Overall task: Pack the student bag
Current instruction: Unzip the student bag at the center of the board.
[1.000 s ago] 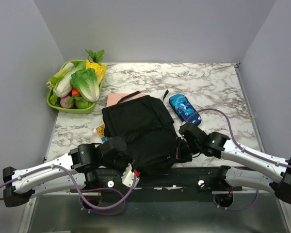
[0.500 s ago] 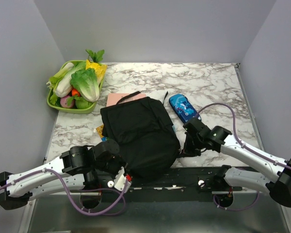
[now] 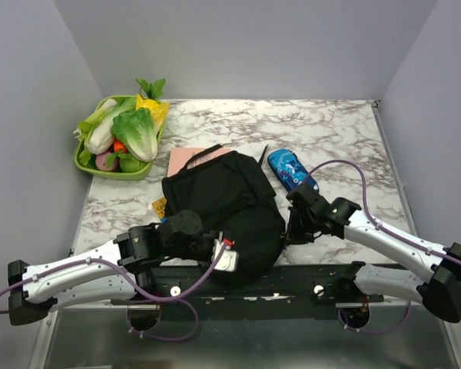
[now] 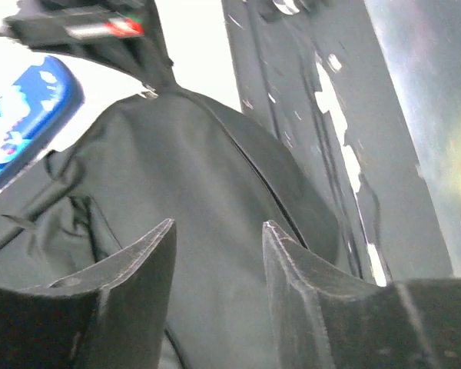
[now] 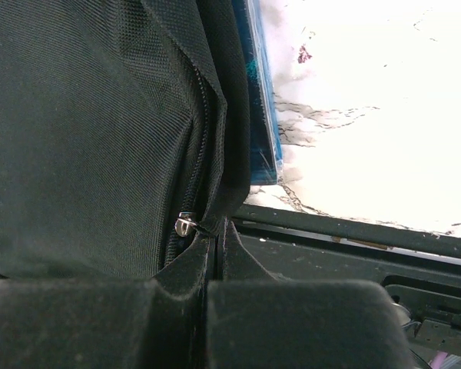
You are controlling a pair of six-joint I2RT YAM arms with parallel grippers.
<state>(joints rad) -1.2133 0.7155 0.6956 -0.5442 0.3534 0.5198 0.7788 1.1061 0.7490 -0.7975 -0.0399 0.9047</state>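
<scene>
Where the bag sits: the black student bag (image 3: 223, 204) is slumped at the middle of the tabletop's (image 3: 330, 131) near edge, its low end bulging over that edge, right between the two arms.
Long axis: runs far edge to near edge, leaning a bit toward the near-right corner.
Right gripper (image 5: 215, 234): jaws pressed together, pinching the zipper pull's tab on the bag's right side.
Left gripper (image 4: 217, 227): jaws apart with nothing between them. Bag fabric lies straight ahead at the bag's near-left part; can't tell if the tips touch it.
Nearer arm: both are right at the bag. The right one has the hold, so the left looks like the free one.
What it turns on (my guess): a zipper seam crosses the fabric ahead of the left fingers and slightly to their right, so that's the way to reach.
Teal thing in plastic (image 5: 263, 115): tucked under the bag's right side, next to the pinch.
Pink flat thing (image 3: 186, 157): pokes out from under the bag's far end.
Yellow packet (image 3: 160, 206): peeks out at the bag's left side.
Glasses case (image 3: 290, 171): blue, just off the bag's far-right corner, close to the right arm.
Green tray (image 3: 142, 174): veggies, far-left corner, well apart.
In the way: honestly just the bag's own floppy folds.
</scene>
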